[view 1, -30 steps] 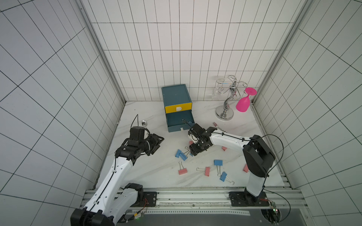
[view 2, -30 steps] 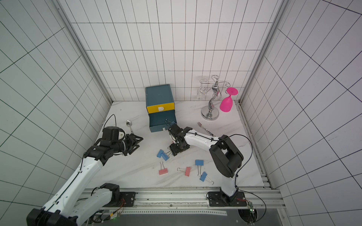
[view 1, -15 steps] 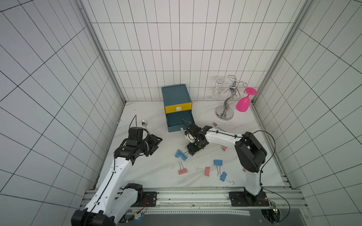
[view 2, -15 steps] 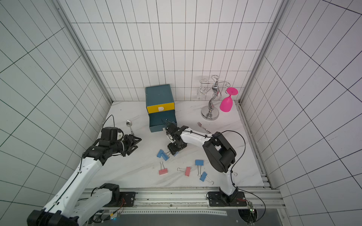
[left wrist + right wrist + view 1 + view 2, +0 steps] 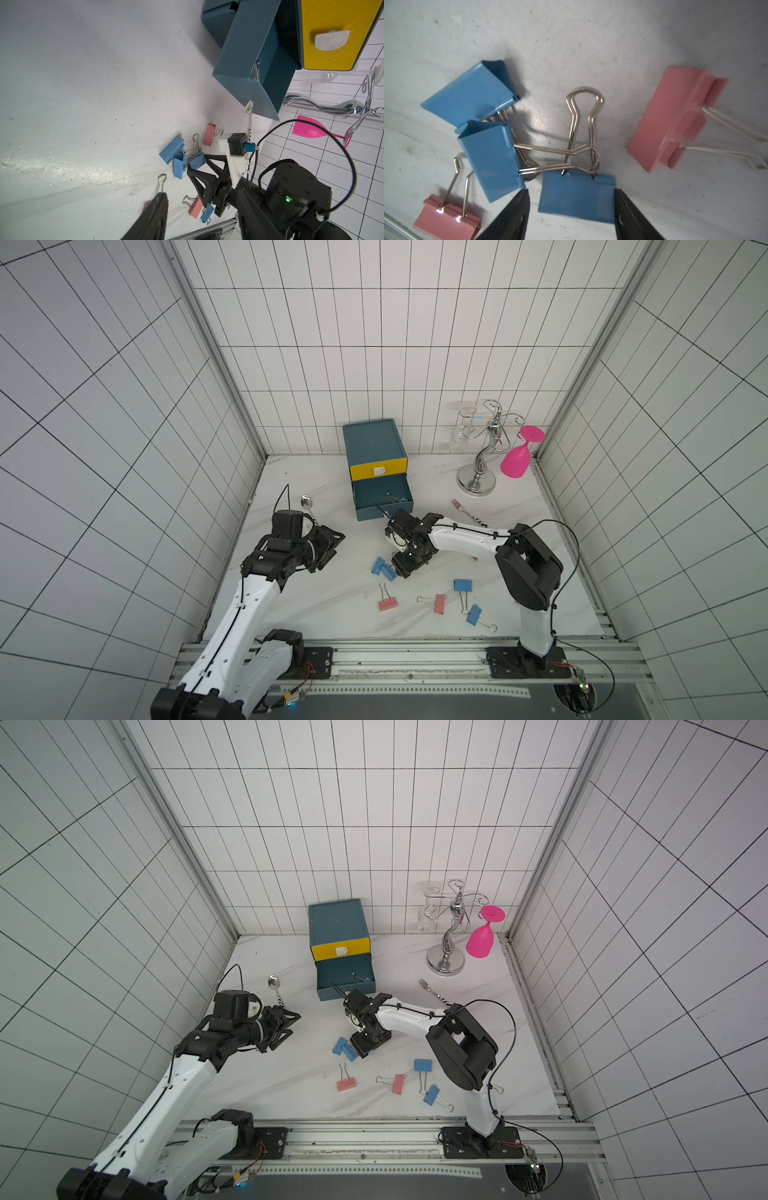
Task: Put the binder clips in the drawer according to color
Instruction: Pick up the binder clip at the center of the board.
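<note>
Binder clips (image 5: 387,605), blue and pink, lie scattered on the worktop (image 5: 328,614) in front of the open drawer (image 5: 368,514). My right jaws stand open astride one blue clip (image 5: 577,197), which lies flat beside two other blue ones. My left jaws hang open and empty above the worktop, well apart.

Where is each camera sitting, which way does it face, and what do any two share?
Top views: high over the front, looking down on the table, drawer, left gripper and right gripper.
Left wrist: low, looking across the table at the drawer and right arm; left fingers show.
Right wrist: close above a blue clip, looking down; right fingers flank it.
Shared: both wrist views show that blue clip.
</note>
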### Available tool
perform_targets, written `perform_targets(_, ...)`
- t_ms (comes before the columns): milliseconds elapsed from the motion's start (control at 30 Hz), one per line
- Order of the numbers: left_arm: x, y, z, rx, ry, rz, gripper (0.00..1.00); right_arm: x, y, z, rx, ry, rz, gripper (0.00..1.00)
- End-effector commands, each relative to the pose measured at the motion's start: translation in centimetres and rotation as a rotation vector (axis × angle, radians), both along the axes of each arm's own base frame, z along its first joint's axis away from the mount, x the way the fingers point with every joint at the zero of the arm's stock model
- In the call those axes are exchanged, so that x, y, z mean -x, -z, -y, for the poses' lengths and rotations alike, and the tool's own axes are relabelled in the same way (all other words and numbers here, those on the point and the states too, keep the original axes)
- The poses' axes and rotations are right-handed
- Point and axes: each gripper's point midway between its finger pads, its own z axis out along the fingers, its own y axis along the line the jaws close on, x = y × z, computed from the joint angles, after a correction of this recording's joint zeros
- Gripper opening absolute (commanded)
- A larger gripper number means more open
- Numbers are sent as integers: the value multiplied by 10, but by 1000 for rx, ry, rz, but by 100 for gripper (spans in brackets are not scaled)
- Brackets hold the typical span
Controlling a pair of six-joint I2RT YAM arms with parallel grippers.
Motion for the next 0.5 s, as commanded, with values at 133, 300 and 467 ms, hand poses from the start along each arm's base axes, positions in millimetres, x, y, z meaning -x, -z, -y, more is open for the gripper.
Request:
perform_targets(133,0,-3,-1,3,11,28,57,0,13,17,127,28,21,61)
perform_targets(300,0,-4,-1,6,13,33,57,0,11,19,129,47,30,52)
perform_targets(467,-3,-6,-2,12,11,45,57,6,-5,25,100,59,44,47)
